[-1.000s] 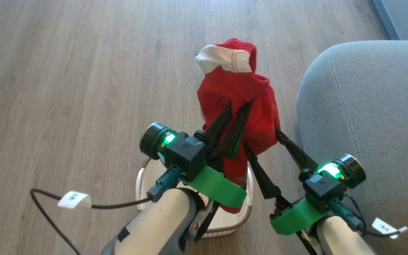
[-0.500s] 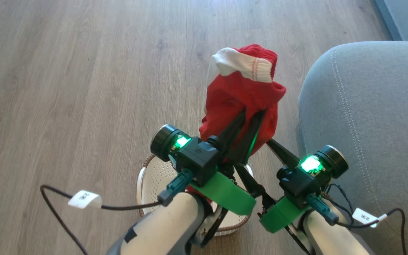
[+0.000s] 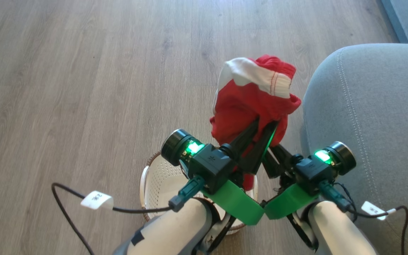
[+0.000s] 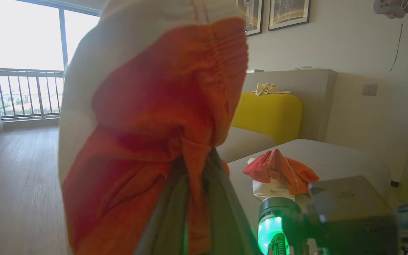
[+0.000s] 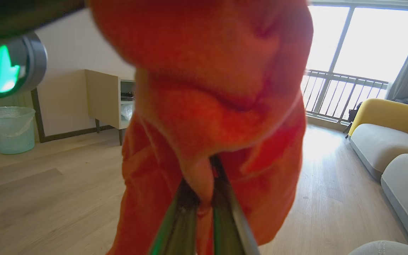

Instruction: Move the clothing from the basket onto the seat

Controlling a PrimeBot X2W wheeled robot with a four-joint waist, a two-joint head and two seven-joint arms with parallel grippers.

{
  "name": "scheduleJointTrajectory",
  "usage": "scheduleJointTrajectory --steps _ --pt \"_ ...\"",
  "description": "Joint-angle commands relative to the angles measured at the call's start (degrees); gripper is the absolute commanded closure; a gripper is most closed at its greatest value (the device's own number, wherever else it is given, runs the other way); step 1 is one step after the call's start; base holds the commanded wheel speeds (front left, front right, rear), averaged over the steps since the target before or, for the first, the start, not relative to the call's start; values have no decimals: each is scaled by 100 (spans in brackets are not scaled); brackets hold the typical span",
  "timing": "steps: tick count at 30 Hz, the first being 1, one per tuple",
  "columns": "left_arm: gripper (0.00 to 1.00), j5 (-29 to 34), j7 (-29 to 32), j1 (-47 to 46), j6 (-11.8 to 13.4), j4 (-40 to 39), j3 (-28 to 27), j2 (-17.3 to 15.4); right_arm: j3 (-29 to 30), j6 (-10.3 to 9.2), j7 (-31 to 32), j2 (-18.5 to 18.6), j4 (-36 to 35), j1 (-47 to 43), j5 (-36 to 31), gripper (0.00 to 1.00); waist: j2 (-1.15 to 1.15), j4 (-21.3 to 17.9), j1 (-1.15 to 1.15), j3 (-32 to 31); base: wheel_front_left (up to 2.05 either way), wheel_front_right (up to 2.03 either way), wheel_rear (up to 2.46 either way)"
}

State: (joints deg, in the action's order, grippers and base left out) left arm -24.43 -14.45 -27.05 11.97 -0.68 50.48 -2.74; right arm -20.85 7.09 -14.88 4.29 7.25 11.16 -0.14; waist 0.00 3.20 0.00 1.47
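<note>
— Red garment [image 3: 251, 106] with the white ribbed band is up in the air, right? What's around it, anything in the way?

— Yep, it hangs over the wood floor [image 3: 83, 88], between the basket [image 3: 154, 177] and the seat [image 3: 367, 117]. It's near the seat's rounded edge but not touching, far as I can see. The left gripper [image 3: 266, 122] has its fingers pinched together on a fold near the middle. The right wrist view has the right gripper [image 5: 202, 177] clamped on a red fold too. From the head, the right fingers tuck in behind the left ones, and the two green brackets [image 3: 239, 202] meet at a corner. Further off there's a yellow sofa [image 4: 267, 113], a pale bin [image 5: 7, 129] and a tagged cable [image 3: 97, 200] looping over the floor.

— Changed from a second ago?

— Plenty. Back then the right jaws stood wide apart beside the cloth, now they're closed on it. The garment sat about as high, but farther from the seat. Camera drifted a bit too.

— And the containers?

— Basket's on the floor under the arms. What shows inside is white perforated plastic, the rest is hidden. A red tail dangles by its rim, can't tell if it's clear of it. A second garment [image 4: 282, 173], red and white, lies on the seat.
</note>
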Motion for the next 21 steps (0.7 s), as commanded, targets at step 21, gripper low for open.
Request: scheduleJointTrajectory --steps 21 --pt "100 29 -55 -115 -92 166 -64 -14 1042 40 -12 -140 -941 -5 1788 100 0 -18 0 -83 0 0 0"
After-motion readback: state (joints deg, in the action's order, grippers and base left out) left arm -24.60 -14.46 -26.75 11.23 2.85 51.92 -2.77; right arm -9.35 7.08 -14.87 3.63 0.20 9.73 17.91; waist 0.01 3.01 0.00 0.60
